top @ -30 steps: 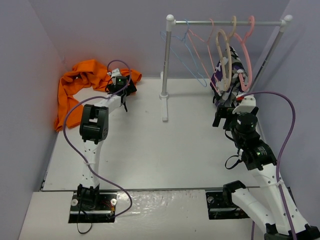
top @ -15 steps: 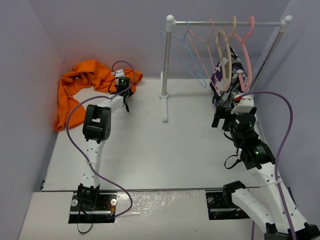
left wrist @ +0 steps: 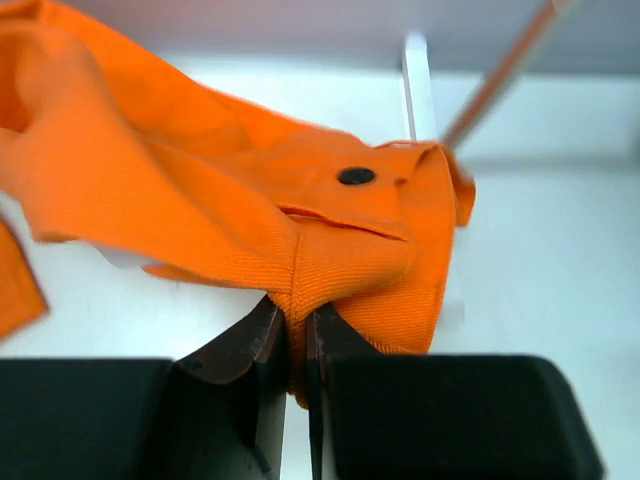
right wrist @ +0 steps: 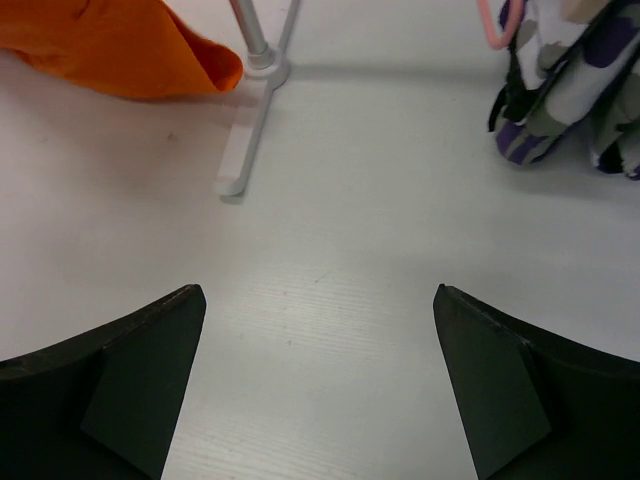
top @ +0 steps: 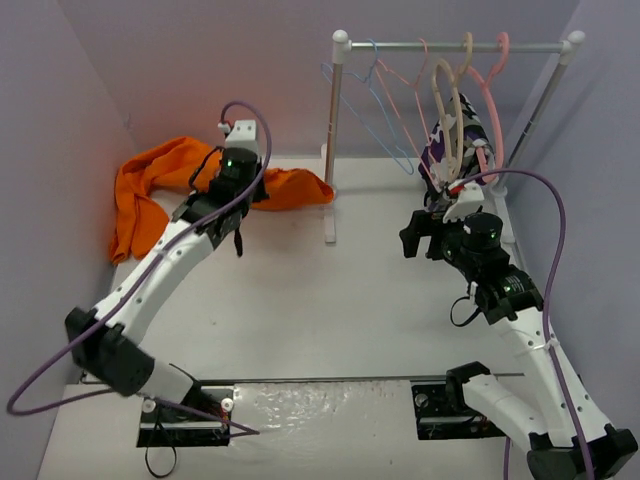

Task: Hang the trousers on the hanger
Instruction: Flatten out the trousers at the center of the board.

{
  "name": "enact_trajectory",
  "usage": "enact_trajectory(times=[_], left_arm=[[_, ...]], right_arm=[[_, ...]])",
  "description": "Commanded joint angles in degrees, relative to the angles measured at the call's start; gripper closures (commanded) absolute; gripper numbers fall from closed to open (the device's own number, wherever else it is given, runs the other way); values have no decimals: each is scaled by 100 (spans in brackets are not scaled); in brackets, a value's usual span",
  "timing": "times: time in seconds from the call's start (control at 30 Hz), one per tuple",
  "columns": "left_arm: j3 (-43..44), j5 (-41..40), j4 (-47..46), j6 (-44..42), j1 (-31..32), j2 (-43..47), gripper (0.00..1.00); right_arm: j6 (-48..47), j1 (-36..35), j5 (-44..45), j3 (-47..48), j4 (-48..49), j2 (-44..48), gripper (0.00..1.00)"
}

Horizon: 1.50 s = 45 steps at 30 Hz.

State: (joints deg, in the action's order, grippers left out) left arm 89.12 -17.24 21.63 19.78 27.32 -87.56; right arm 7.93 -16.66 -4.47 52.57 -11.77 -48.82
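Observation:
The orange trousers (top: 150,185) lie bunched at the back left, with one end lifted up off the table. My left gripper (top: 255,188) is shut on a fold of that end. The left wrist view shows both fingers (left wrist: 245,345) pinching the trousers (left wrist: 200,200) just below a black button (left wrist: 357,176). The light-blue hanger (top: 385,110) hangs at the left end of the rail. My right gripper (top: 415,236) hovers open over bare table in front of the rack's right half. In the right wrist view this gripper (right wrist: 320,295) holds nothing, and the trousers' tip (right wrist: 130,45) shows at top left.
A white clothes rack (top: 333,140) stands at the back, its foot (right wrist: 245,150) pointing forward. Pink hangers (top: 493,95), a beige hanger (top: 447,110) and a purple-white-black garment (top: 455,140) hang on its right part. Lilac walls close in on both sides.
My left gripper has shut on the trousers and lifted one end up off the table. The right gripper has shifted left, still open.

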Motion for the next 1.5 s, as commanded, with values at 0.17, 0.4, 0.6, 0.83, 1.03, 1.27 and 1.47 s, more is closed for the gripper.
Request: enact_trajectory(times=[0.17,0.4,0.6,0.83,1.03,1.27,1.47], left_arm=[[-3317,-252,700,1917,670,2055,100],[-4235,120,1383,2890,921,3147,100],[-4097,378,2569,3232,942,3036,100],[-3930,929,3237,3072,972,2428,90],[-3719,126,3242,3014,984,3460,27],[-3856,301,3003,3035,964,3428,20],[-4131,452,2951,3132,968,3177,20]], right_arm=[[834,-653,-1000,-489,308,-462,9],[1675,-1759,-91,-581,782,-1472,12],[2476,-2302,516,-284,1581,-2869,15],[2614,-2692,768,505,2125,-4333,17],[2236,-2769,762,990,2241,-4935,26],[1339,-2763,825,1446,2275,-5395,38],[801,-2734,954,1731,2267,-5742,38]])
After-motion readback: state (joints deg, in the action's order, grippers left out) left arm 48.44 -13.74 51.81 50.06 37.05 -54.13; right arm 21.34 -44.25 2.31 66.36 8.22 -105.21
